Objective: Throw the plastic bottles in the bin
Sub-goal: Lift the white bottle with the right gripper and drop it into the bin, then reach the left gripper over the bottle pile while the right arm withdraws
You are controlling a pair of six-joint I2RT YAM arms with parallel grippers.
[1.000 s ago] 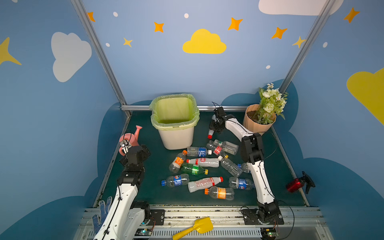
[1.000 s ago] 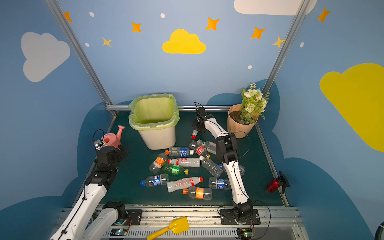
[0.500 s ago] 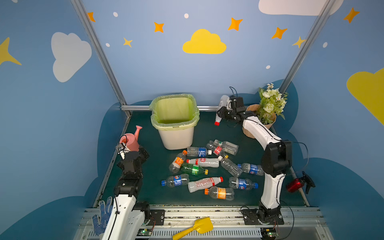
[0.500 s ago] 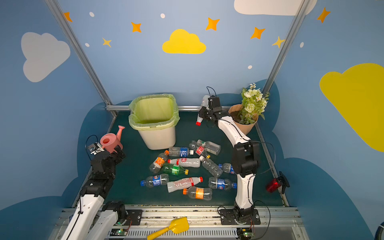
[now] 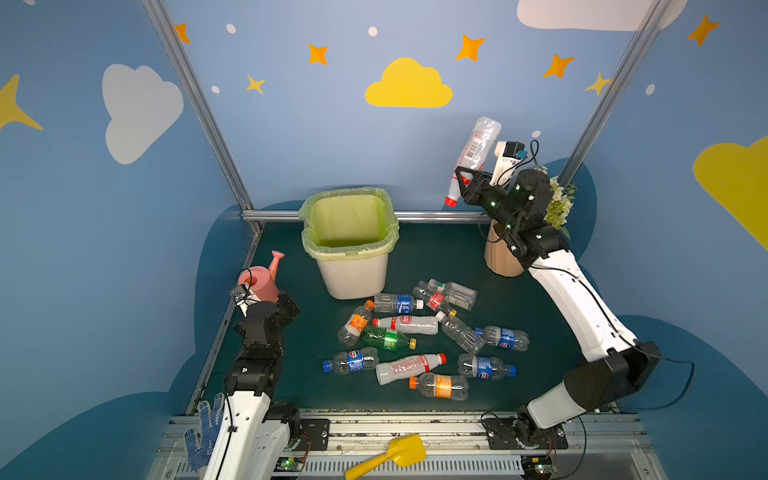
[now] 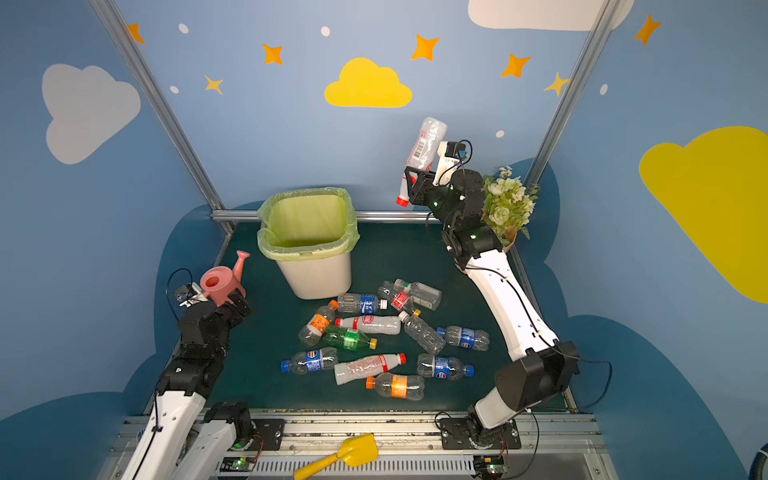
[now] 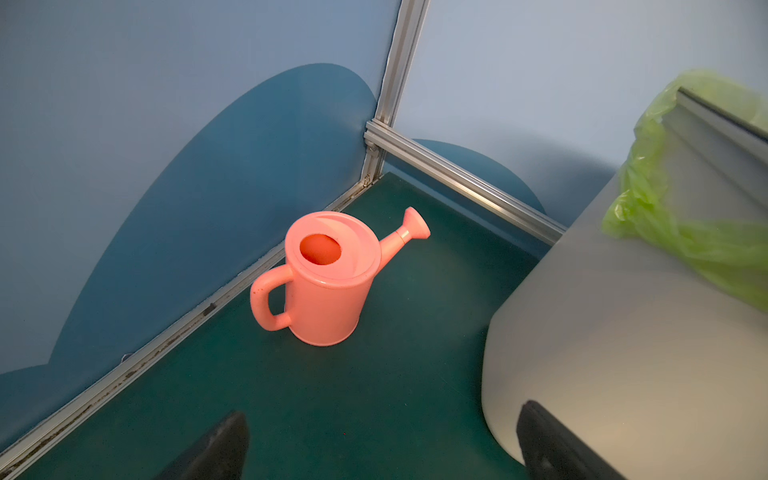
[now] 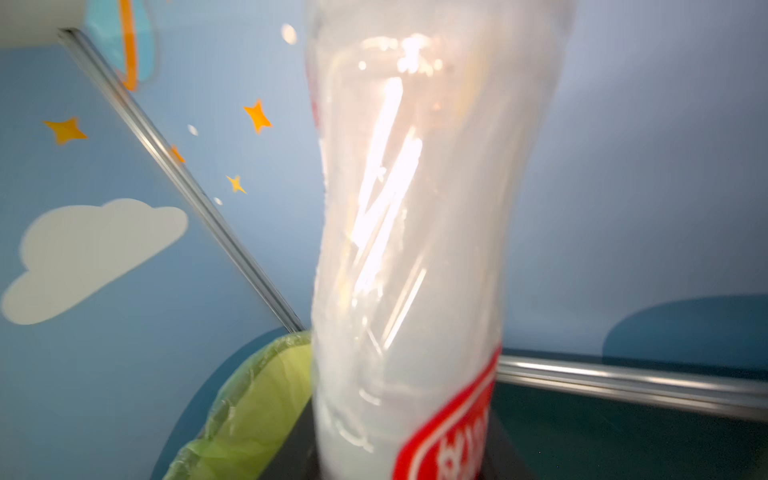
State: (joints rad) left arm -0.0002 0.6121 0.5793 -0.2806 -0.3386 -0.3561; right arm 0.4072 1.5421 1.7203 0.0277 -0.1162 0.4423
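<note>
My right gripper (image 5: 466, 183) (image 6: 416, 183) is raised high at the back right and shut on a white plastic bottle (image 5: 475, 150) (image 6: 424, 147). The bottle hangs cap down, above and to the right of the bin (image 5: 353, 276) (image 6: 318, 276). It fills the right wrist view as a white bottle (image 8: 415, 249) with a red label, and the bin's green liner (image 8: 249, 399) shows behind it. Several plastic bottles (image 5: 409, 324) (image 6: 370, 324) lie on the green mat in front of the bin. My left gripper (image 5: 287, 308) (image 7: 380, 440) is open and empty, low beside the bin's wall (image 7: 602, 332).
A pink watering can (image 5: 262, 282) (image 7: 328, 278) stands at the left wall, just beyond my left gripper. A peach flowerpot (image 5: 500, 259) with flowers (image 6: 507, 203) sits at the back right under my right arm. A yellow scoop (image 5: 395, 453) and a dotted glove (image 5: 203, 428) lie at the front.
My right arm has lifted the white bottle from near the mat to well above the bin's rim. The left arm has drawn back a little, its gripper still open.
</note>
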